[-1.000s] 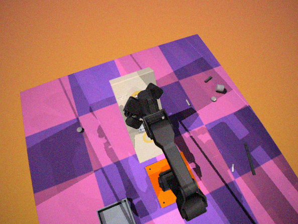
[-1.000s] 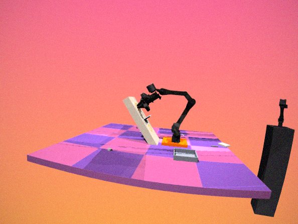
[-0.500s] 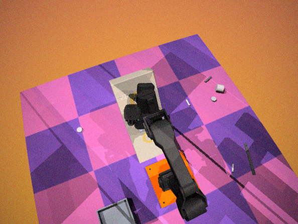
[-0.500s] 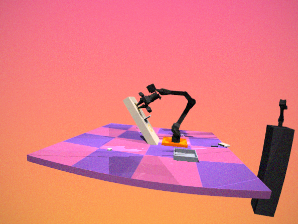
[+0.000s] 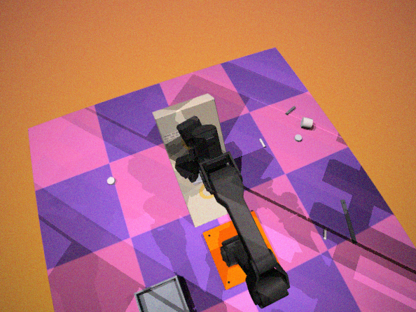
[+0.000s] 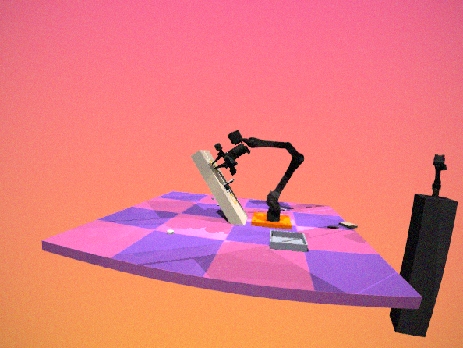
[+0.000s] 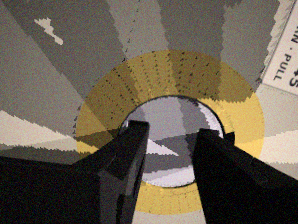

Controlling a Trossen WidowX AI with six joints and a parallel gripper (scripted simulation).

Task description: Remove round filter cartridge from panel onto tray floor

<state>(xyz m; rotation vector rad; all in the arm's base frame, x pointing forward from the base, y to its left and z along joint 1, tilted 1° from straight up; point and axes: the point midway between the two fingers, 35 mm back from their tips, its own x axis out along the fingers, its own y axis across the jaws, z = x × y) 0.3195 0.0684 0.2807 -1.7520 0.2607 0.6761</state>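
Observation:
The pale service panel leans back. The round, light filter cartridge sits in it inside a yellow ring. My gripper is at the panel's upper part, its two fingertips at opposite sides of the cartridge face, not shut on the cartridge. The fingers cover most of the slots; a dark notch shows beside the right fingertip. How deep the tips sit is hidden. In the top view the arm hides the cartridge. The grey tray is empty.
A handle sticks out of the panel below my gripper. An orange base plate is under the arm. A white cylinder, a small disc and a dark bar lie on the table.

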